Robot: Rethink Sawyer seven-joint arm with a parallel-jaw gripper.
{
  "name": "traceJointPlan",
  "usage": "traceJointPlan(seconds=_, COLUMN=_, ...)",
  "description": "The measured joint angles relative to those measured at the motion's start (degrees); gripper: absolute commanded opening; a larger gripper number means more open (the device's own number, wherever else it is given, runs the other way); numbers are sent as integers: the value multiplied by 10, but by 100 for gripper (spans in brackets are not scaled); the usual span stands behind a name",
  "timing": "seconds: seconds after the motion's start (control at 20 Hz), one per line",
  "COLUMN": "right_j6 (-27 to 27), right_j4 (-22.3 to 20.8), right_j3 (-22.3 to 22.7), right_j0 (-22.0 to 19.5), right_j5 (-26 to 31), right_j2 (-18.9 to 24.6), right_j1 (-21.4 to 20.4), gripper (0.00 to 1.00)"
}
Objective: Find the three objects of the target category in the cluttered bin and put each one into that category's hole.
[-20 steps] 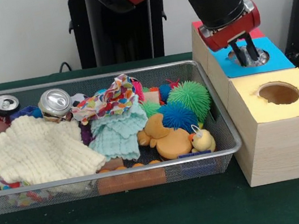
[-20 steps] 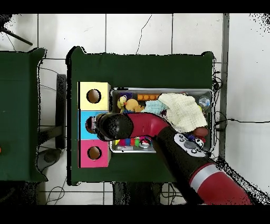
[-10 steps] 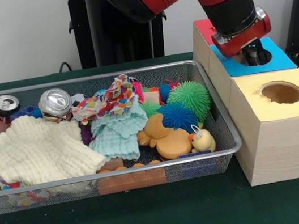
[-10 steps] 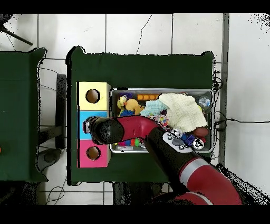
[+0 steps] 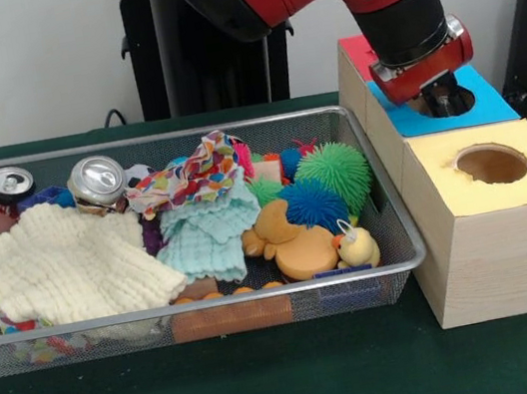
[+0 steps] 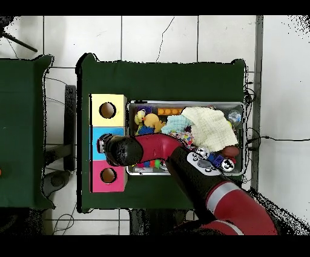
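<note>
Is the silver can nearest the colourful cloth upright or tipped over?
Upright: the silver can stands in the bin with its pull-tab top facing up.

No legible txt, labels or nos. on anything

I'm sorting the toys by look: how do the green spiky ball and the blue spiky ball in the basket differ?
The green spiky ball sits farther back, against the basket's right wall; the blue spiky ball lies nearer the front, beside the orange duck. The green ball shows nearly whole, while the duck covers the blue ball's lower edge. Both are round, covered in soft spikes, and touch each other.
</note>
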Motion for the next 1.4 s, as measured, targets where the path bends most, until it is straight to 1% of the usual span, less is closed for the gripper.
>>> traceJointPlan(seconds=0.4, right_j6=0, right_j4=0, right_j3=0, right_j0=9, right_j5=-10, right_j2=-10, right_j1=-1, gripper=0)
traceJointPlan(seconds=0.9, right_j6=0, right_j4=0, right_j3=0, right_j0=11, right_j5=-10, right_j2=-12, right_j1=-7, gripper=0)
traceJointPlan(seconds=1.35, right_j6=0, right_j4=-1, right_j3=1, right_j0=8, right_j5=-7, right_j2=-12, right_j1=-49, gripper=0)
traceJointPlan(seconds=1.4, right_j6=0, right_j4=0, right_j3=3, right_j0=7, right_j5=0, right_j2=-12, right_j1=-53, gripper=100)
